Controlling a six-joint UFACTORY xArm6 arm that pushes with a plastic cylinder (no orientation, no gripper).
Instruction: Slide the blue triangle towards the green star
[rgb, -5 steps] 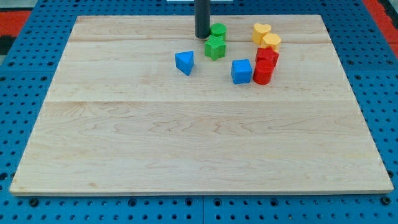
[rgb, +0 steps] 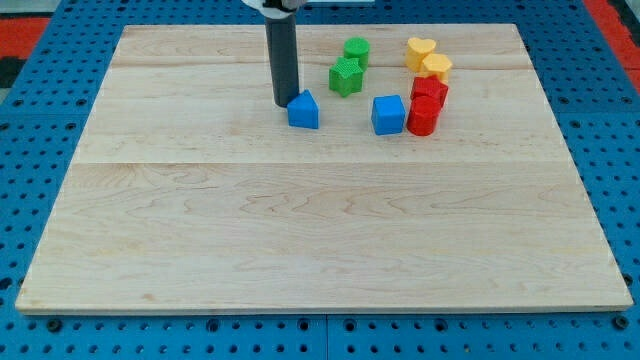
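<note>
The blue triangle (rgb: 304, 110) lies on the wooden board (rgb: 300, 230), in its upper middle part. The green star (rgb: 346, 76) sits up and to the right of it, a short gap apart. My tip (rgb: 285, 103) rests on the board right against the triangle's upper left side, touching or nearly touching it. The rod rises straight up from there to the view's top edge.
A second green block (rgb: 355, 50) sits just above the star. A blue cube (rgb: 388, 114) lies right of the triangle. Two red blocks (rgb: 427, 103) stand stacked close together beside the cube, with two yellow blocks (rgb: 427, 56) above them.
My tip moved from beside the green blocks down and left to the triangle's upper left side. The blue triangle shifted slightly right and down and turned.
</note>
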